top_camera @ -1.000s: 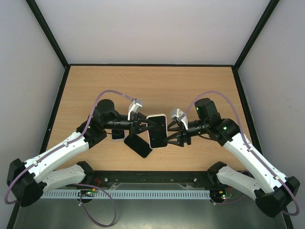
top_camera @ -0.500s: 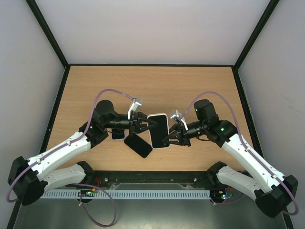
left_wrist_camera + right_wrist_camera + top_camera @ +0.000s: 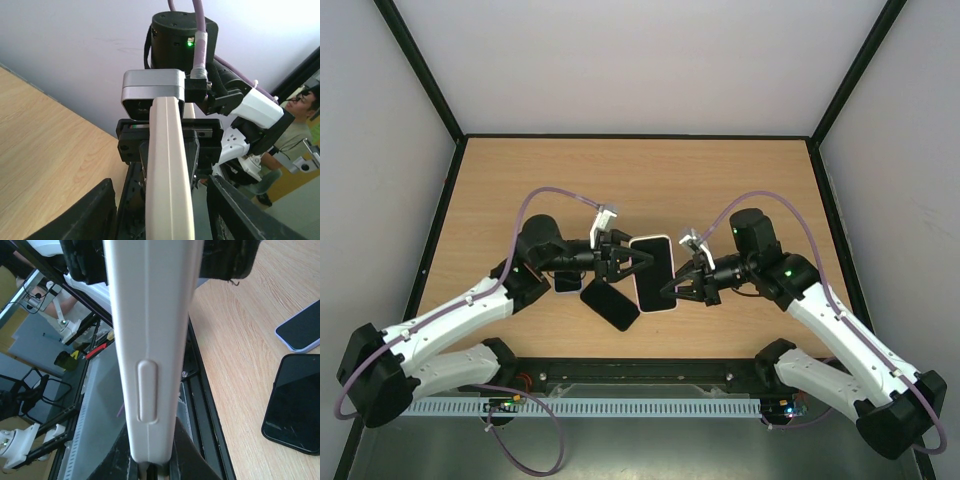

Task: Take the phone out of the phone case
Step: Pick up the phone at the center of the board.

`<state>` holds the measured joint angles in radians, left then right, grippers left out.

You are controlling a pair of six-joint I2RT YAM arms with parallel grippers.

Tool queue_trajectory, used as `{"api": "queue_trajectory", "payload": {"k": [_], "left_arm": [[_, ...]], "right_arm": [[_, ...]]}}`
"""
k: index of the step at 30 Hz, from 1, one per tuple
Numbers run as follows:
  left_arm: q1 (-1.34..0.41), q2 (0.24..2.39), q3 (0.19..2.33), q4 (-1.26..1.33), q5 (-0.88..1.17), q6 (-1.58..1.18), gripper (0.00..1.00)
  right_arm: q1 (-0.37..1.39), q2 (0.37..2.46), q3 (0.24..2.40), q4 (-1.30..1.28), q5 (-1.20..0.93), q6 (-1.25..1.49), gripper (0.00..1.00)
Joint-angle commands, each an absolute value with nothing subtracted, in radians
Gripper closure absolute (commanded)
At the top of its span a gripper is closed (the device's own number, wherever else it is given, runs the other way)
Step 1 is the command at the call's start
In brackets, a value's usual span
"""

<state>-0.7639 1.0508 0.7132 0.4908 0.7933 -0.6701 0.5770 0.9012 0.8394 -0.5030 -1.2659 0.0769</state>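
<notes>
Two robot arms meet over the middle of the bench (image 3: 720, 180), with a cased phone (image 3: 651, 272) between them.
The phone faces up, black screen showing. It is seated in its pale phone case (image 3: 150, 340), which has a thin rim and a side button, and it appears held clear of the bench with its long axis running near to far. The right end effector (image 3: 671, 290) is clamped on the near right corner. The left end effector (image 3: 632, 264) gapes around the left edge without touching, so the phone lies just to its right.
</notes>
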Motion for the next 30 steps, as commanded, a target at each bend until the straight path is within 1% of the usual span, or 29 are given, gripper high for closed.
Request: {"api": "queue_trajectory", "payload": {"k": [1, 4, 5, 8, 10, 15, 18, 19, 22, 25, 26, 28, 30], "left_arm": [[-0.77, 1.058, 0.695, 0.538, 0.744, -0.685, 0.5], [-0.775, 1.064, 0.69, 0.555, 0.753, -0.698, 0.54], [-0.779, 1.065, 0.69, 0.555, 0.748, -0.697, 0.56], [-0.786, 1.072, 0.694, 0.559, 0.747, -0.695, 0.68], [-0.789, 1.078, 0.698, 0.559, 0.747, -0.692, 0.72], [-0.796, 1.091, 0.698, 0.56, 0.75, -0.688, 0.87], [-0.796, 1.091, 0.696, 0.565, 0.742, -0.697, 0.91], [-0.796, 1.087, 0.694, 0.568, 0.736, -0.706, 0.91], [-0.795, 1.074, 0.691, 0.571, 0.702, -0.729, 0.95], [-0.785, 1.06, 0.687, 0.574, 0.674, -0.76, 0.97], [-0.778, 1.053, 0.685, 0.584, 0.675, -0.773, 0.96], [-0.768, 1.044, 0.68, 0.606, 0.681, -0.793, 0.96], [-0.765, 1.033, 0.68, 0.612, 0.691, -0.798, 0.96]], "right_arm": [[0.583, 0.875, 0.867, -0.442, -1.26, 0.097, 0.98], [0.582, 0.873, 0.866, -0.46, -1.213, 0.086, 0.98], [0.582, 0.872, 0.863, -0.459, -1.205, 0.087, 0.98], [0.582, 0.867, 0.859, -0.453, -1.199, 0.094, 0.98], [0.582, 0.867, 0.86, -0.454, -1.198, 0.1, 0.98], [0.581, 0.868, 0.863, -0.455, -1.198, 0.104, 0.98], [0.581, 0.87, 0.874, -0.478, -1.18, 0.075, 0.98], [0.581, 0.871, 0.884, -0.493, -1.168, 0.059, 0.93], [0.581, 0.88, 0.937, -0.582, -1.146, -0.028, 0.72], [0.581, 0.897, 0.987, -0.702, -1.127, -0.175, 0.47], [0.582, 0.902, 1.002, -0.75, -1.113, -0.239, 0.41], [0.581, 0.913, 1.027, -0.835, -1.072, -0.345, 0.38], [0.581, 0.925, 1.048, -0.928, -1.057, -0.461, 0.38]]}}
